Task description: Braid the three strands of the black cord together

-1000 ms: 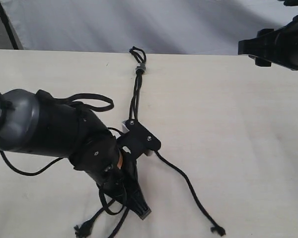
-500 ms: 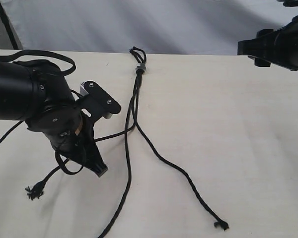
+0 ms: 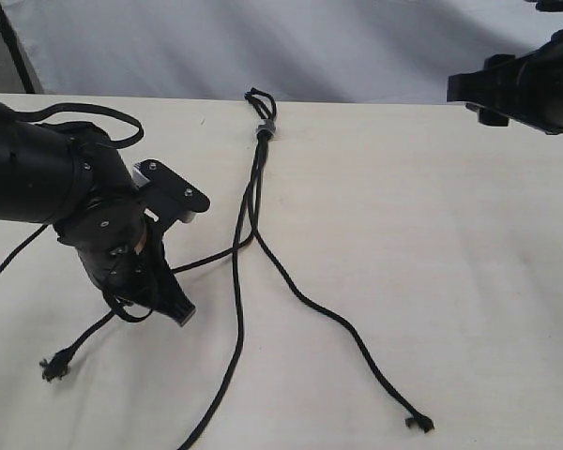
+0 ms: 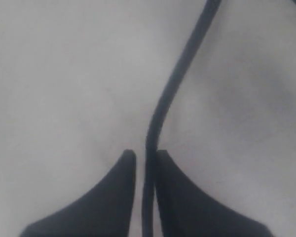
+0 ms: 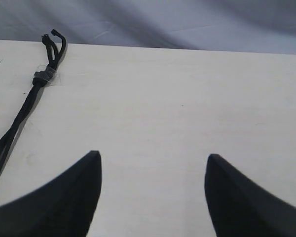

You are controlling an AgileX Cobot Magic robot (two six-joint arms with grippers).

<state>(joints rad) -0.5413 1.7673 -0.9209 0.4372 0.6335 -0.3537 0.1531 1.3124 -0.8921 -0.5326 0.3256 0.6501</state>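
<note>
The black cord lies on the pale table, its knot with grey clip and short loop at the far edge, also in the right wrist view. Three strands fan toward me. The left strand bends off to the left into my left gripper, which is opening to let it go; its frayed tip rests beyond. The middle strand runs straight down. The right strand ends at a frayed tip. My right gripper hangs open and empty above the table, well away from the cord.
My left arm's body and its smooth cables cover the table's left side. The right arm hovers at the far right corner. A grey backdrop hangs behind the table's far edge.
My left gripper has swung from the middle to the left, dragging the left strand with it. That strand's tip slid from bottom centre to the far left. The right arm stayed put.
</note>
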